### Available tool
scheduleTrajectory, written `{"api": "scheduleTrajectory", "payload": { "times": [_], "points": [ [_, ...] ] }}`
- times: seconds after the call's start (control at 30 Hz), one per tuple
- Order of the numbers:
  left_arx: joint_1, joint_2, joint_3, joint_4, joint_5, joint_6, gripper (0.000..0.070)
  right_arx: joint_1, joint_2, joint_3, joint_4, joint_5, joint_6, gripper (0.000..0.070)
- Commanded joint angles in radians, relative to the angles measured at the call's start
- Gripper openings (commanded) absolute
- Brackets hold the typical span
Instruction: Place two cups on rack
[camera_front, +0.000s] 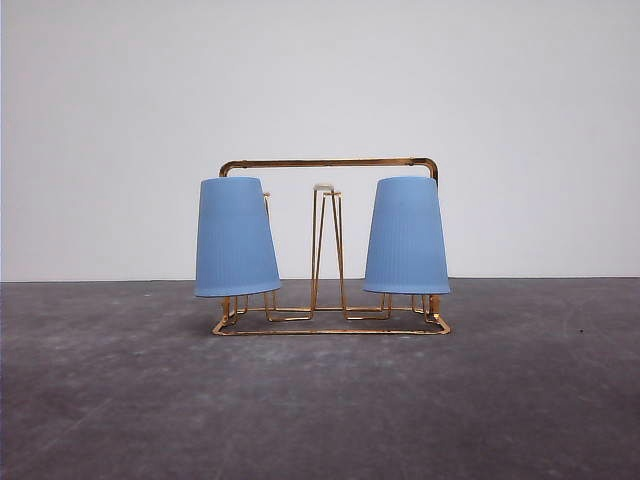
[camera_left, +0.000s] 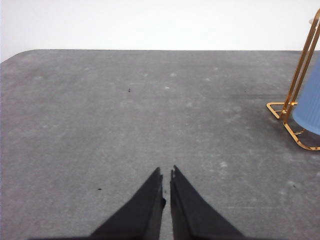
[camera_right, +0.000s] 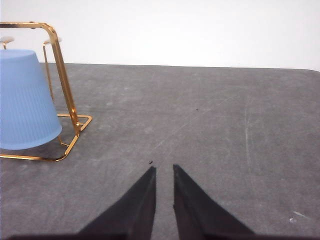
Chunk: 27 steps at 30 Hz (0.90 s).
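Front view: both cups (camera_front: 236, 237) (camera_front: 407, 236) hang upside down on the rack (camera_front: 330, 325); your job looks done.

Left wrist view: your left claw (camera_left: 166, 175) is nearly closed and empty, rack at 2 o'clock.

Right wrist view: your right claw (camera_right: 164, 171), slightly open, holds nothing, rack at 10 o'clock.

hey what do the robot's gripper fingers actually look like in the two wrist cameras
The left gripper and the right gripper look alike: two plain matte black fingers each, wide at the base and tapering to narrow pointed tips. No cables, labels or markings are visible on them.
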<state>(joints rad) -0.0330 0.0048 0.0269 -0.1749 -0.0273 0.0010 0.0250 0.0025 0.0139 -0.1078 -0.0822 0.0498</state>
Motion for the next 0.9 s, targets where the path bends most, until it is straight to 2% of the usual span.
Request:
{"api": "scheduleTrajectory", "payload": {
  "times": [0.0,0.87],
  "points": [
    [0.000,-0.002,-0.013,0.016,0.000,0.007,0.0004,-0.001,0.001,-0.002,0.011,0.002,0.010,0.0062],
    [0.000,-0.002,-0.013,0.016,0.000,0.007,0.0004,-0.001,0.001,-0.002,0.010,0.002,0.010,0.0062]
  ]
}}
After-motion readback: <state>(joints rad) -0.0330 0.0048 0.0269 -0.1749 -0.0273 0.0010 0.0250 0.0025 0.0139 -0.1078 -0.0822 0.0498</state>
